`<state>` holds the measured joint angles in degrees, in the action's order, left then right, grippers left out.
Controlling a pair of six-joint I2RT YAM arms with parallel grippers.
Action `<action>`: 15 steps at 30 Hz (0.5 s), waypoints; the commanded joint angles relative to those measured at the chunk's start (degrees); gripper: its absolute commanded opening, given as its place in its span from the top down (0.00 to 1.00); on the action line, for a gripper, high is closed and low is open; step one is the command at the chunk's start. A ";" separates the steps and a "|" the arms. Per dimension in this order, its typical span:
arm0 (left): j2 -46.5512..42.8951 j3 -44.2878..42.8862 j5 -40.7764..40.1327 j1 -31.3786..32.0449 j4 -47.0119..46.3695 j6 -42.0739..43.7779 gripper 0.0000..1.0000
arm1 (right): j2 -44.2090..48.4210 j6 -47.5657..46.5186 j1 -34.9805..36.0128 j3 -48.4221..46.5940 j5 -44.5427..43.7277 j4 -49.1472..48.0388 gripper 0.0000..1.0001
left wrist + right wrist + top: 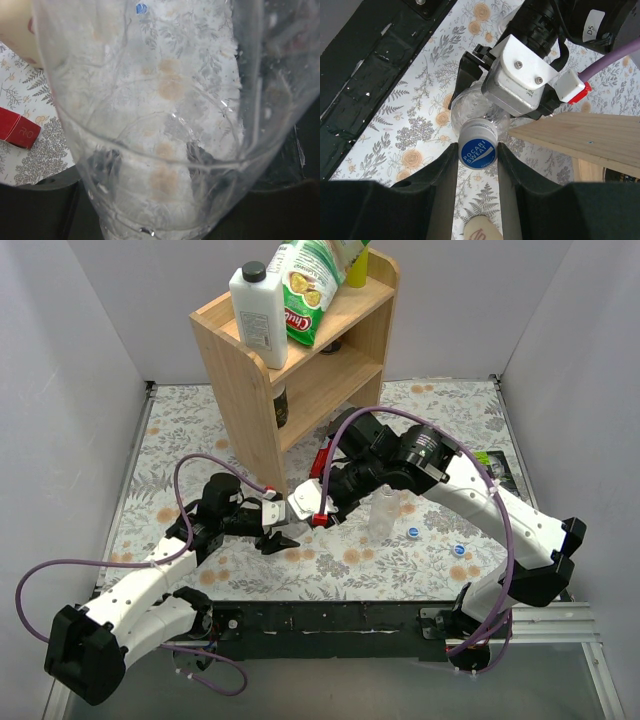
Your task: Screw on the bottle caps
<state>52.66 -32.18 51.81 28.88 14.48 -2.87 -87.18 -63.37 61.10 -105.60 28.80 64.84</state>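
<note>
Right gripper [477, 150] pinches cap [478, 154] atop bottle [467, 107]; overhead hides cap.

A light wooden shelf unit [240, 380] stands at the back of a floral tablecloth [180, 420]. On its top board, a white jug [260, 320] with a black cap [254, 272] stands just beside a green snack bag [312, 290], and a yellow container [357, 265] stands behind the bag. A dark packet [503, 468] lies near the cloth's right edge.

A standing bottle [383, 515] is set before the shelf [232, 370]; a cap [413, 533] is laid beside it, a second cap [459, 550] farther right.
</note>
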 commanded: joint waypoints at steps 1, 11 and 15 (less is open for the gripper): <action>-2.56 0.36 0.75 0.21 -6.82 -1.61 1.00 | -1.24 -0.35 0.51 -0.40 1.00 4.07 0.91; -11.43 10.01 -8.21 0.21 -28.26 -15.83 1.00 | -1.42 15.98 -0.54 2.77 1.43 -3.40 0.92; -13.20 11.00 -12.25 0.21 -31.53 -16.29 1.00 | -2.38 21.44 -0.72 2.60 0.30 -4.54 0.93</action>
<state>42.04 -20.40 43.57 29.06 -3.92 -15.14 -87.77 -51.42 60.71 -104.33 29.56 58.02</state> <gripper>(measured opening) 0.517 0.406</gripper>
